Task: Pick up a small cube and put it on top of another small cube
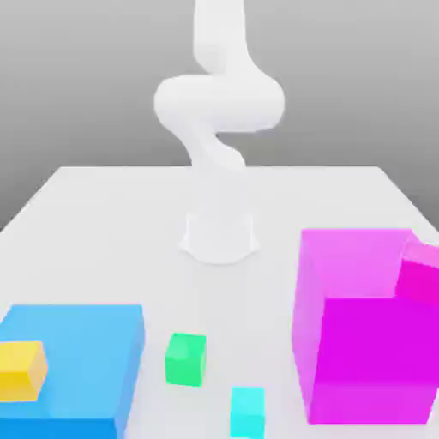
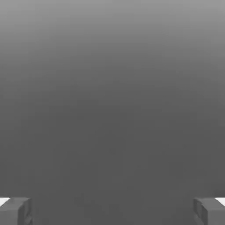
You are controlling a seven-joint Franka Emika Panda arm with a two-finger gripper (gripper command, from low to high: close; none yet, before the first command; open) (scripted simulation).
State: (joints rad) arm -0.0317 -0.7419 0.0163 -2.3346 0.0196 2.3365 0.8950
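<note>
Starting from the small green cube (image 1: 185, 358): I find it resting on the white table (image 1: 103, 214), upright and free on all sides, in the open lane between the big blue block (image 1: 81, 351) toward the exterior view's left and the big magenta block (image 1: 364, 334) toward the exterior view's right. A small cyan cube (image 1: 248, 411) sits near it, nearer the camera and slightly toward the exterior view's right, apart from it. A small yellow cube (image 1: 21, 370) rests at the blue block's front corner; whether on or against it I cannot tell.

The arm (image 1: 219, 111) rises from its base (image 1: 219, 236) at mid-table, well apart from the green cube, which lies on the camera side of that base. In the hand view the gripper (image 2: 112, 211) is spread wide, its two fingertips (image 2: 15, 211) at opposite edges with nothing between them, facing blank grey ground.

My judgement: the cube has no long axis, so either pair of faces will serve; the deciding relation is that the hand must travel out from the base toward the camera and then descend over the cube.
</note>
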